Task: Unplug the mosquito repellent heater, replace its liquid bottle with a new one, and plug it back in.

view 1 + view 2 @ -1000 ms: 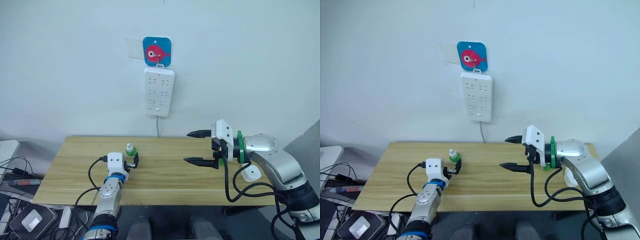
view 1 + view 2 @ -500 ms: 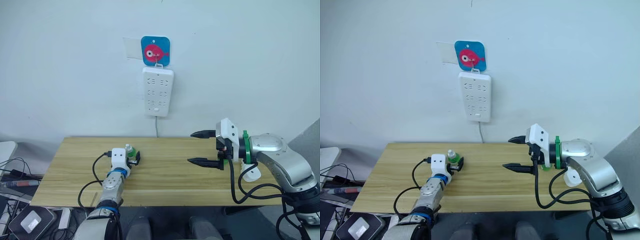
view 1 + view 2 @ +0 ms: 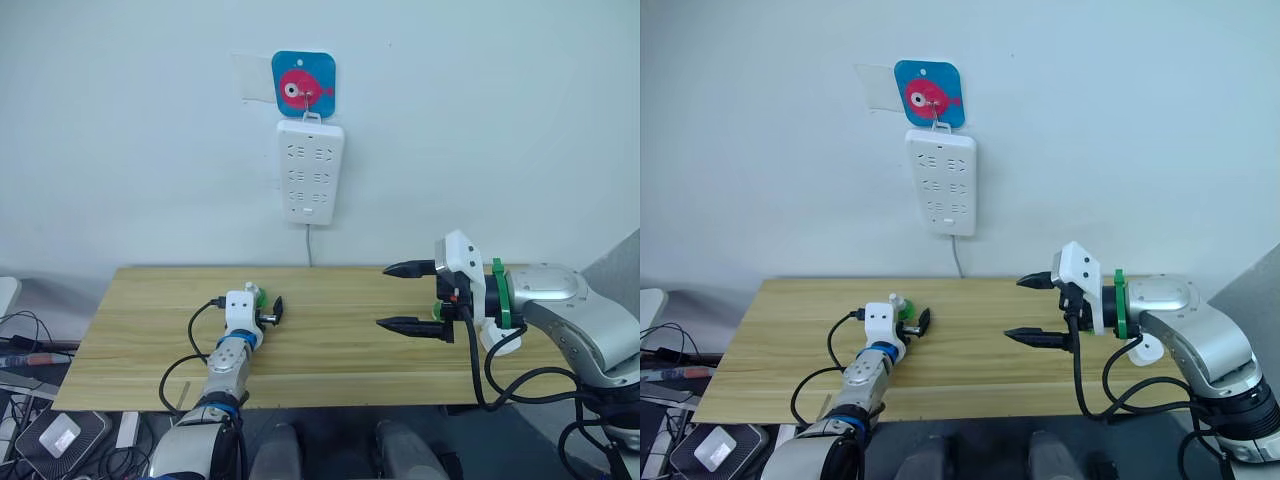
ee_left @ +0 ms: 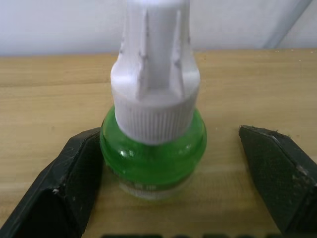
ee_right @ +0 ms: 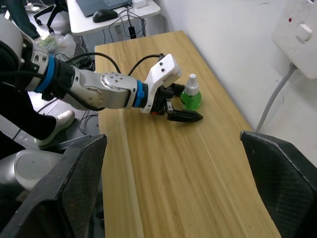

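Left gripper [image 4: 158, 163] low over wooden table [image 3: 330, 350], left half, fingers spread wide around green liquid bottle [image 4: 153, 148] with white cap; one finger touches bottle, other apart. Bottle upright on table. Right gripper [image 3: 400, 297] above table's right half, fingers wide, holding nothing. White heater [image 3: 505, 342] partly hidden behind right forearm. Power strip [image 3: 309, 183] on far wall

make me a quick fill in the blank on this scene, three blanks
1. The bottle between the left gripper's fingers holds ____ liquid.
2. The bottle's cap is ____.
3. The power strip hangs on the ____.

Missing words: green; white; wall
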